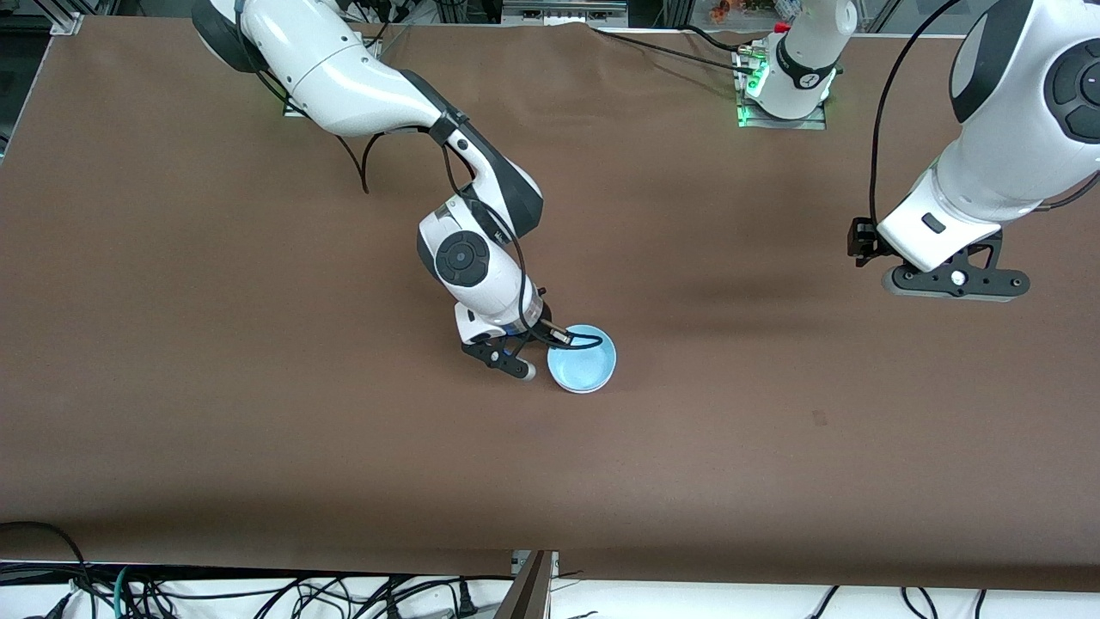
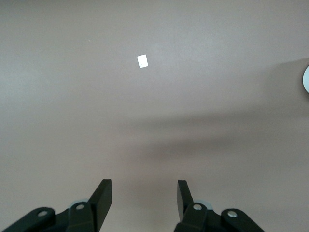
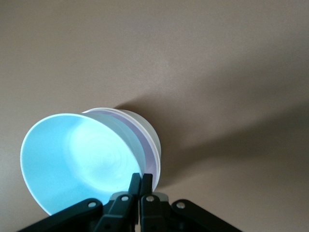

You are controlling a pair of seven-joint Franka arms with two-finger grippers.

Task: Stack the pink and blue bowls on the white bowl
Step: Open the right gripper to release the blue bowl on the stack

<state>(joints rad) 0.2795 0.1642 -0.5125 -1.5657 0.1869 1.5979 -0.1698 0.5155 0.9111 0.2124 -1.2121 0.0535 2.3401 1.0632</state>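
The light blue bowl [image 1: 583, 358] sits near the table's middle, nested in the pale pink bowl [image 3: 150, 157], which sits in the white bowl [image 3: 144, 126]. Only thin rims of the pink and white bowls show beneath the blue one [image 3: 77, 159]. My right gripper [image 1: 537, 342] is at the stack's rim on the side toward the right arm's end, and its fingers [image 3: 135, 186] are shut on the blue bowl's rim. My left gripper [image 1: 954, 288] waits up over bare table at the left arm's end, with its fingers [image 2: 104, 195] open and empty.
A small white square [image 2: 142, 61] lies on the brown table [image 1: 258, 413] under the left wrist camera. A pale round edge [image 2: 306, 79] shows at that view's border. The arms' bases [image 1: 786, 82] stand along the table's edge farthest from the front camera.
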